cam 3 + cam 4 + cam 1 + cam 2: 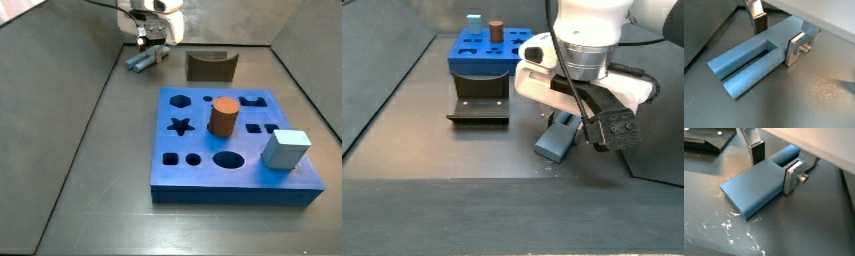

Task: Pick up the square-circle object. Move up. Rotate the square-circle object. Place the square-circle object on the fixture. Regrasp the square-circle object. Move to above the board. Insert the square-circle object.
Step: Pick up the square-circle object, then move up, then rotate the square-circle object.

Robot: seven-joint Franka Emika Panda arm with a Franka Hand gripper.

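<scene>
A: Two silver fingers [795, 49] of the gripper [777, 36] sit either side of the square-circle object [747, 64], low over the dark floor. Clamped on it?

B: Seemingly grasping its middle, pads against both flanks. In both wrist views the peg's far end is partly hidden behind the plates.

A: Where is it relative to the fixture [210, 66]?

B: Just beside it and apart from it, lying on the floor in a side view [142, 60], well away from the board [235, 150]. There the gripper [151, 41] hides only a little of the peg.

A: And from behind?

B: The arm blocks only its far end; most of the peg shows beside the fixture [480, 104], with the board [481, 48] farther back.
</scene>
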